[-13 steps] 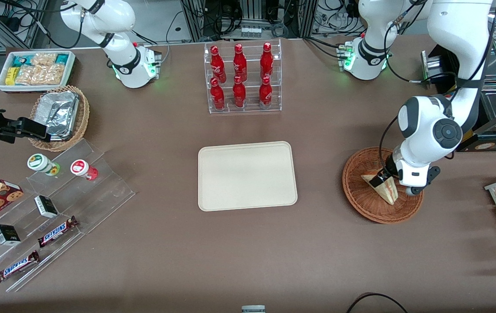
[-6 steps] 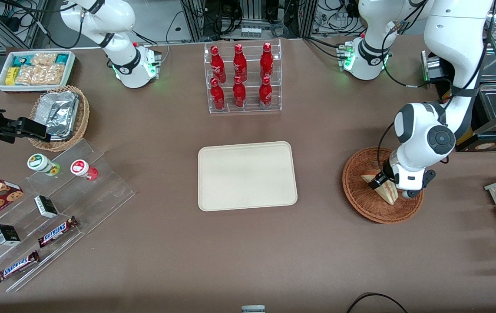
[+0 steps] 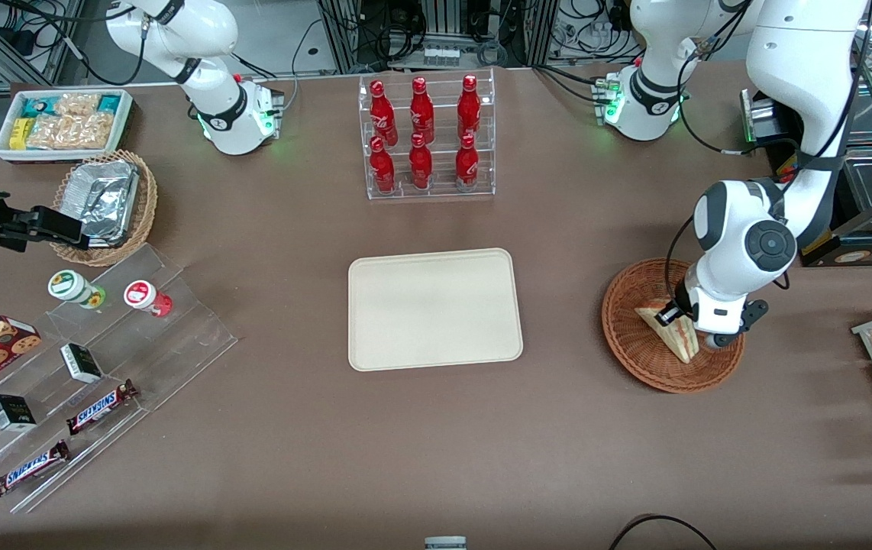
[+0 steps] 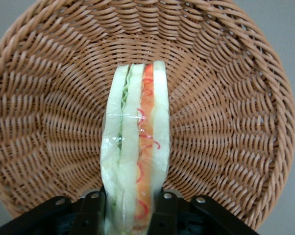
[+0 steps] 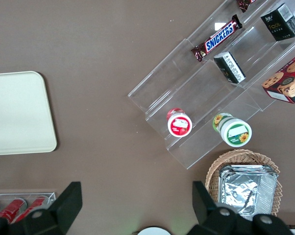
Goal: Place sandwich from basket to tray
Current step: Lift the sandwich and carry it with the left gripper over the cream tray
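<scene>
- The pincer [image 4: 130,215] of the left arm is standing low inside the basket [image 3: 634,355] and is clenching the sandwich [image 3: 671,332] between its two fingers [image 4: 91,210], one on each bread face.
- In the wrist view, the sandwich [image 4: 135,147] is pointing its long axis straight away from the pincer, with the cut edge and its red and green layers facing the camera.
- The sandwich is not yet leaving the basket [image 4: 226,98]; I cannot tell whether it is touching the wicker or hanging just above it.
- The tray [image 3: 434,308] is lying flat on the brown desk [image 3: 436,443], well apart from the basket toward the parked arm's end, with nothing on it.
- In my judgement, the coming move is asking first for a lift above the basket rim, then a sideways carry over bare desk.
- The rack of red bottles [image 3: 424,137] is standing farther from the front camera than the tray, out of this way.
</scene>
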